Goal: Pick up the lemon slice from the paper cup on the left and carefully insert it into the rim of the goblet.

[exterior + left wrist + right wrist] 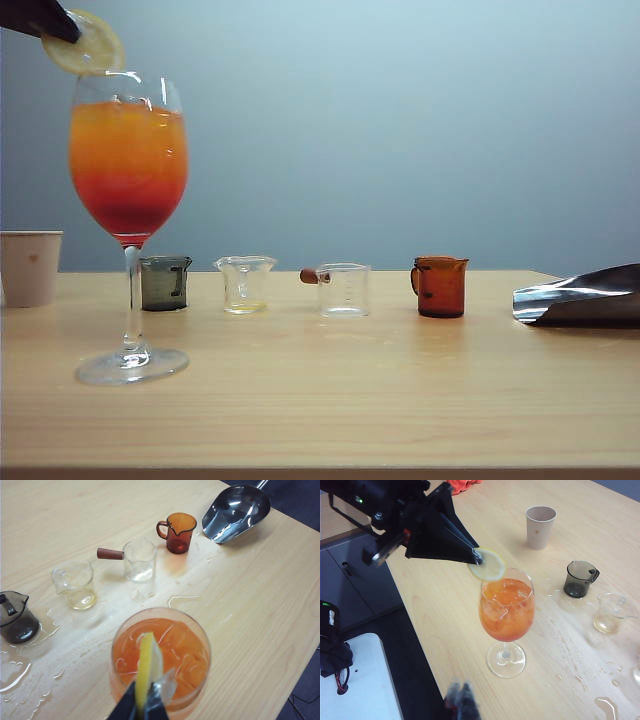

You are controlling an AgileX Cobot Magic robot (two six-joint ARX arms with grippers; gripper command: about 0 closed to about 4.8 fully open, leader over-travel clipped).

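Lemon slice [487, 565] in left pincer [477, 556]; right pincer [461, 700] blurred, state unclear.

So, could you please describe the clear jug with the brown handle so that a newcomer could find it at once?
Start at the tall goblet of orange drink and follow the row of four small jugs behind it. The clear jug is third along, just before the amber jug. Only it has a straight brown stick handle.

Glossy clear glass goblet [128, 215], matt wood-grain table [400, 400], shiny metal scoop [236, 512].
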